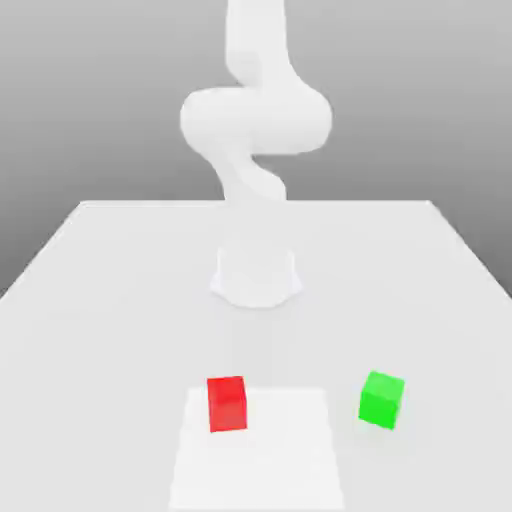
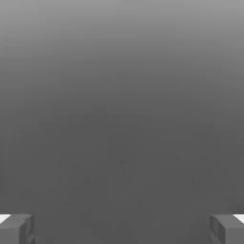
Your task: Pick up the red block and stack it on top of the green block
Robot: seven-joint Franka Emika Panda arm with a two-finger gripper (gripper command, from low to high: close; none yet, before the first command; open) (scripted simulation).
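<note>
The red block (image 1: 227,403) sits on the white table (image 1: 100,300) near the front, slightly toward the exterior view's left. The green block (image 1: 381,399) rests apart from it, toward the exterior view's right, at about the same depth. Nothing touches or covers either block. In the hand view my gripper (image 2: 122,229) is open: its two grey fingertips (image 2: 16,228) stand far apart, with nothing between them and plain grey background beyond.
The arm's round base (image 1: 257,275) stands on the table's middle behind the blocks, and the white arm (image 1: 255,120) rises and bends above it. A slightly lighter square patch (image 1: 260,460) marks the table's front, under the red block.
</note>
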